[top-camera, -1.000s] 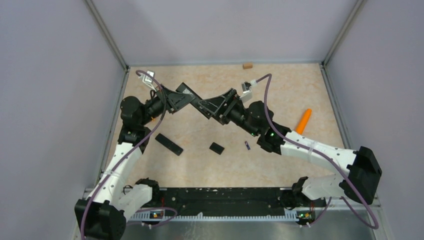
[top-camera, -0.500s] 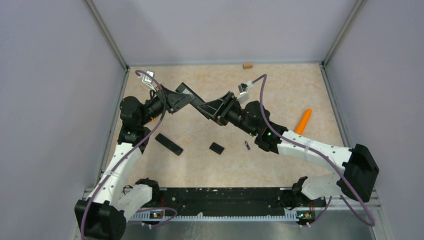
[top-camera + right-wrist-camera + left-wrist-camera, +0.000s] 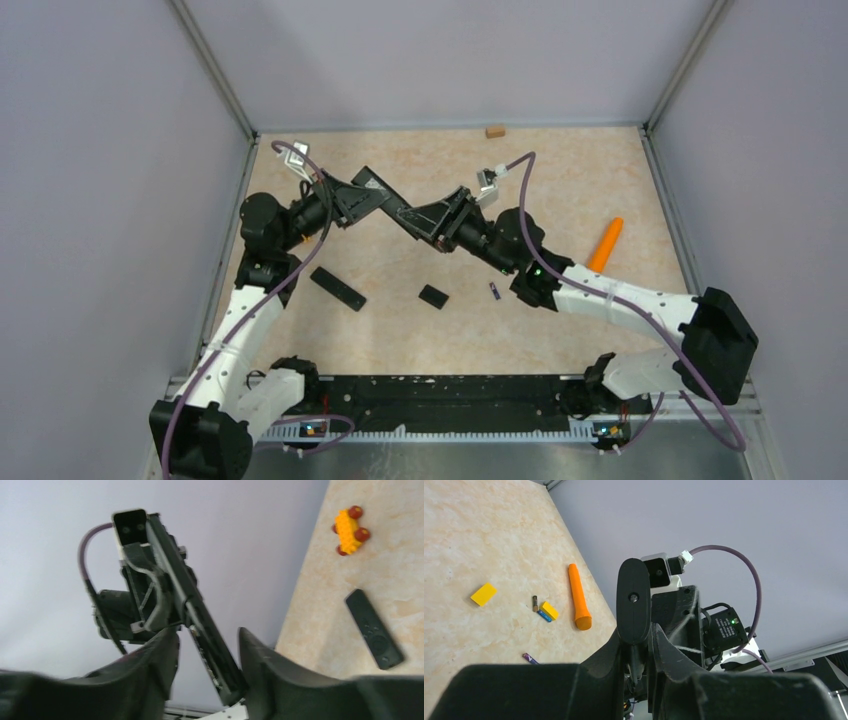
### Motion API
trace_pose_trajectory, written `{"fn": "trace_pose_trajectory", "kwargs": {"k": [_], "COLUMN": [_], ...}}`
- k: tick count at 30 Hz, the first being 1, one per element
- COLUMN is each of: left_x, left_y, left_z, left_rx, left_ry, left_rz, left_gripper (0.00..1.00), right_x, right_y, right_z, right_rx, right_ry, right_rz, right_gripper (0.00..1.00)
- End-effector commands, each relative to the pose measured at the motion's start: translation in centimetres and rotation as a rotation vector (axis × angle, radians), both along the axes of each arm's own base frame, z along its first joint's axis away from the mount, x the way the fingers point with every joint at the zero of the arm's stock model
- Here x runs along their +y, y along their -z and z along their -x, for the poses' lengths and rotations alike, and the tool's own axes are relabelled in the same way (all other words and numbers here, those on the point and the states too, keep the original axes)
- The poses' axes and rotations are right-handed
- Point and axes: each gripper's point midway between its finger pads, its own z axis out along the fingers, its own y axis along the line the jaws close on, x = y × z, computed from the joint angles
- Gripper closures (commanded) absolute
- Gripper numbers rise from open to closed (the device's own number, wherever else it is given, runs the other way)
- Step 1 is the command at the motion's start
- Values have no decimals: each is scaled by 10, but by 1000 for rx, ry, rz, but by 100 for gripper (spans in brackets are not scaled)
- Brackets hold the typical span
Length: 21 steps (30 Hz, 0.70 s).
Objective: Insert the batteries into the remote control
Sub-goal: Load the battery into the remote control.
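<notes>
A black remote control (image 3: 412, 215) hangs in the air above the table's middle, and my left gripper (image 3: 378, 200) is shut on one end of it. In the left wrist view the remote (image 3: 634, 600) stands end-on between the left gripper's (image 3: 638, 647) fingers. My right gripper (image 3: 207, 635) straddles the other end of the remote (image 3: 197, 610); one finger (image 3: 260, 665) is against it, the other (image 3: 155, 665) stands apart. Batteries lie on the table: a purple one (image 3: 529, 657), a blue one (image 3: 544, 616), a dark one (image 3: 535, 603). One battery (image 3: 494, 291) lies beside the right arm.
A second black remote (image 3: 337, 288) and a small black rectangular piece (image 3: 433, 295) lie on the table under the grippers. An orange cone stick (image 3: 606, 243) lies at the right, with yellow blocks (image 3: 484, 594) nearby. A yellow toy car (image 3: 350, 530) and a brown block (image 3: 494, 131) sit farther off.
The right gripper has moved a little left along the held remote, and its jaws have narrowed around it. The left arm has held still with the remote.
</notes>
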Motion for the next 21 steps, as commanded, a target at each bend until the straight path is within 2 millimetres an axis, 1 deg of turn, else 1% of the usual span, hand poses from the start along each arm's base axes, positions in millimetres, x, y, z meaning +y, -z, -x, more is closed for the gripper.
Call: {"fn": "trace_pose_trajectory", "kwargs": {"k": [1,3,4,7,9,12,15,18,21], "left_x": [0,0,0,-1,-2,-3,-4,-4,-5], "left_y": [-15,-14,-13,-15,-16,-19,-19,-19,-19], "left_z": [7,7,7,7,9,11,12,12,12], "left_rx": [-86,-89,-88,-90,-90,-98,-97,-96,-94], "left_ry": [7,6,8,23,36,48,55,63,70], "left_rz": [-15,-20,-22,-25,-24,-20,-17,-13,-7], "left_gripper": [100,100,100,100,100,100,100,100,100], "right_x": [-9,-17,-20,-26,-27,-29,-30,-28,-24], "right_y": [-44,-49,-47,-41,-39,-34,-29,-26,-21], "right_z": [10,11,11,13,17,19,18,17,15], "right_rx": [-158,-195,-201,-218,-248,-278,-295,-303,-304], "right_ry": [-48,-43,-40,-39,-54,-58,-48,-50,-61], "right_rz": [-130,-151,-147,-126,-105,-63,-24,9,32], "right_gripper": [41,28,24,23,29,43,53,60,72]}}
